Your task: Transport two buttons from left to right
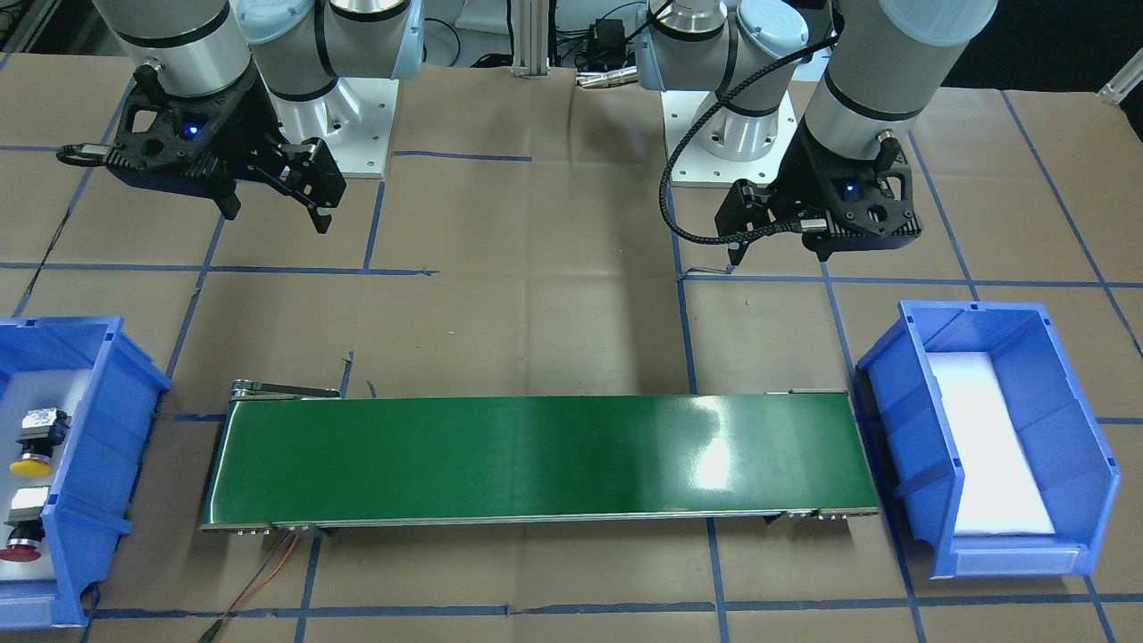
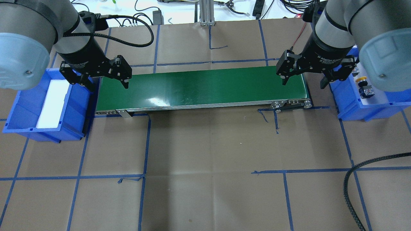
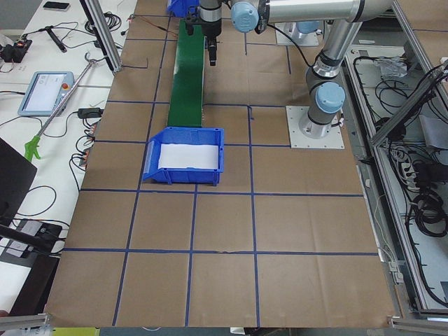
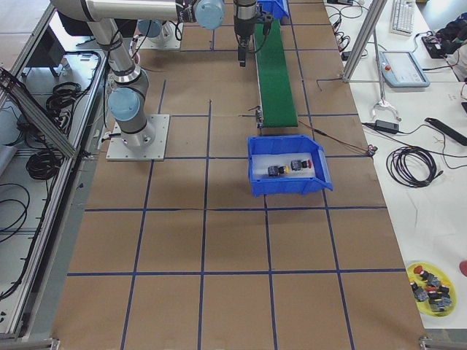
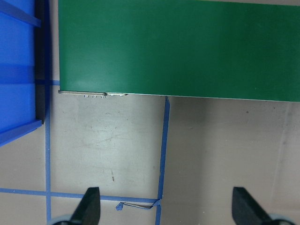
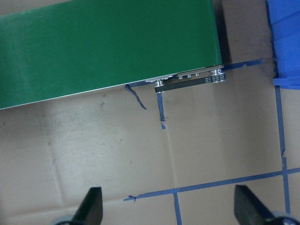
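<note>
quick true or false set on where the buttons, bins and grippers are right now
1. The yellow-capped push-button and the red-capped push-button both lie in the blue plastic bin at the robot's right end of the belt. True.
2. The green conveyor belt carries one button. False: nothing lies on it.
3. The left gripper is shut on a button. False: it is open and empty, above the brown table cover beside the belt.
4. The right gripper is open and holds nothing. True.
5. The second blue bin, at the robot's left end, holds only a white pad. True.
</note>
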